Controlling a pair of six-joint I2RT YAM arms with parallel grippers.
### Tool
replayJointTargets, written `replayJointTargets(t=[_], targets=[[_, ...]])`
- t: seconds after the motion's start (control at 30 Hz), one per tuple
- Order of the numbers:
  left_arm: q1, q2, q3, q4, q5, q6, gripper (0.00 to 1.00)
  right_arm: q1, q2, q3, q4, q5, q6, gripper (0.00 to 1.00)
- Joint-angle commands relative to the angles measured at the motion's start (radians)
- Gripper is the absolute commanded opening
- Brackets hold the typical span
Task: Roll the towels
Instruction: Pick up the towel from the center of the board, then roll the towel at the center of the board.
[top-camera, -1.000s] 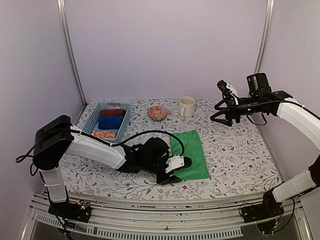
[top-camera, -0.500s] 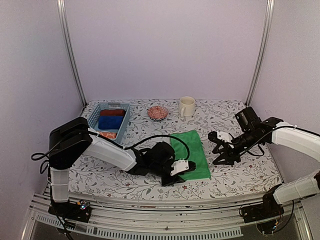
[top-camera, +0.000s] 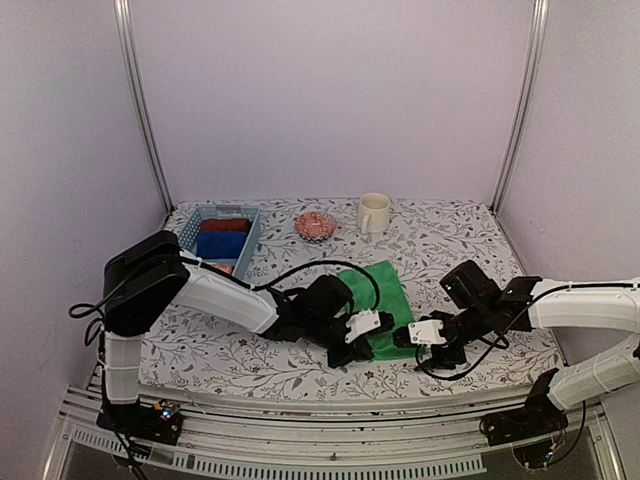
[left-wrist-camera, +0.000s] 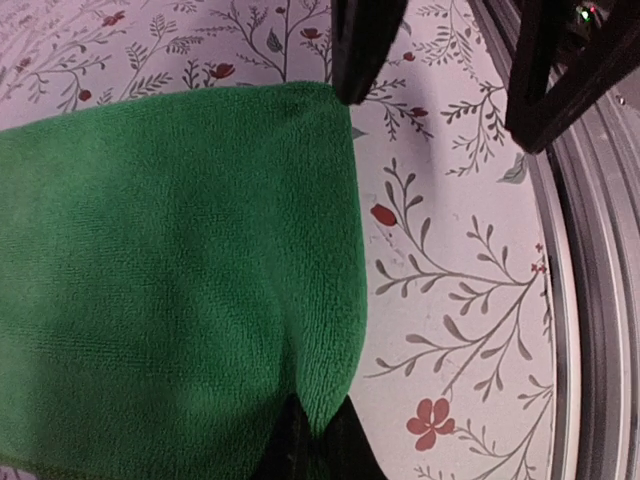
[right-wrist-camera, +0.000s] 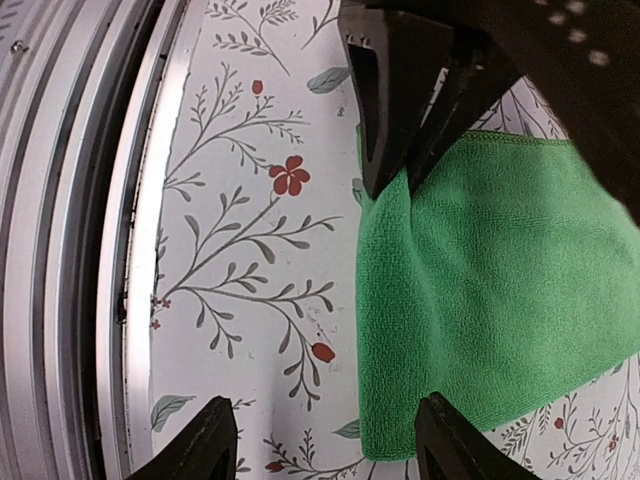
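Looks like the grab-the-near-edge step before any rolling: the green towel (top-camera: 385, 295) lies flat mid-table, with the left gripper (left-wrist-camera: 312, 432) pinched tight on its 7 o'clock corner. The right gripper (right-wrist-camera: 325, 412) has its jaws apart, lined up at the 5 o'clock corner but not gripping. Next I'd guess it needs to close there, then both roll the edge toward 12 o'clock

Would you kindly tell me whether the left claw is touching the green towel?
Touching. The left wrist view shows the left claw shut on an edge of the green towel, cloth pinched between its tips.
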Motion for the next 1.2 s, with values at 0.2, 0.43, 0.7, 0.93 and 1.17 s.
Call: replayJointTargets(t=[0.2, 0.43, 0.7, 0.93, 1.17], targets=[[0.094, 0.053, 0.001, 0.021, 0.327, -0.262, 0.00, 0.126, 0.086, -0.070, 0.276, 0.271, 0.012, 0.65], [0.122, 0.052, -0.002, 0.036, 0.378, -0.288, 0.00, 0.128, 0.142, -0.080, 0.359, 0.338, 0.012, 0.61], [0.141, 0.060, 0.004, 0.039, 0.420, -0.318, 0.00, 0.128, 0.157, -0.069, 0.329, 0.277, 0.008, 0.56], [0.158, 0.063, 0.001, 0.072, 0.464, -0.350, 0.00, 0.128, 0.196, -0.045, 0.338, 0.286, 0.018, 0.41], [0.159, 0.040, -0.053, 0.134, 0.447, -0.339, 0.00, 0.113, 0.200, -0.005, 0.238, 0.179, 0.034, 0.13]])
